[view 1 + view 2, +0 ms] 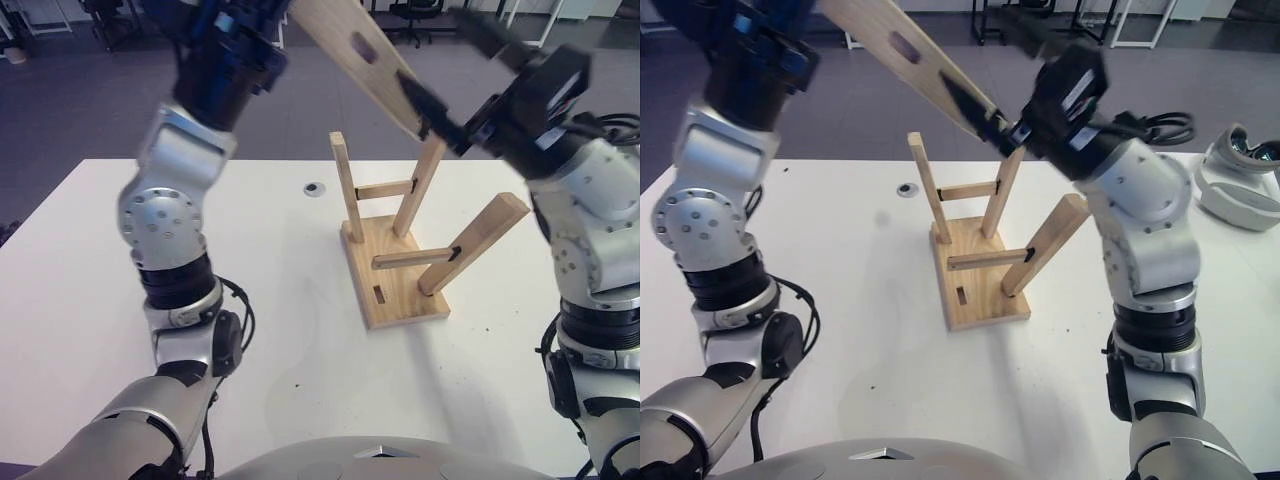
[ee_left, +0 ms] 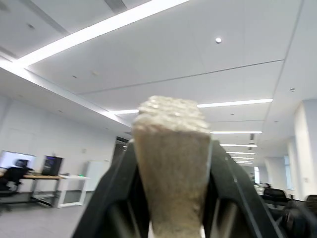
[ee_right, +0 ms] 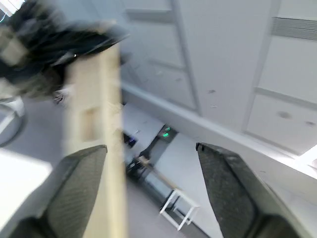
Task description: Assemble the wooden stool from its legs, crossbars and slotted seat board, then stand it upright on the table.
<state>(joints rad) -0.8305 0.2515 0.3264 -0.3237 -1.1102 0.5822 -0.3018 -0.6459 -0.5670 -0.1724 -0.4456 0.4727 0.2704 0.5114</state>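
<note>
Overhead, a slotted leg (image 1: 350, 45) hangs tilted above the half-built stool, its low end over the leg tops, apparently so that it can be fitted into the empty slot below as the next piece. The left hand (image 2: 171, 193) is clenched on the leg's upper end, the wood pinched between both fingers. The left arm is bent sharply upward from the elbow, with the wrist high over the worktop (image 1: 150, 220). The right hand (image 3: 151, 148) is spread wide around the leg's lower end; one finger (image 3: 74, 188) lies just beside the wood, and contact cannot be judged. The right arm rises at the worktop's near right side and bends inward at the wrist. Below, a flat board (image 1: 400, 290) lies on the worktop with legs (image 1: 346, 185) pointing up, one crossbar bridging two of them and another joined to only one, likely built upside down for steadiness. The stool is not yet stood upright.
</note>
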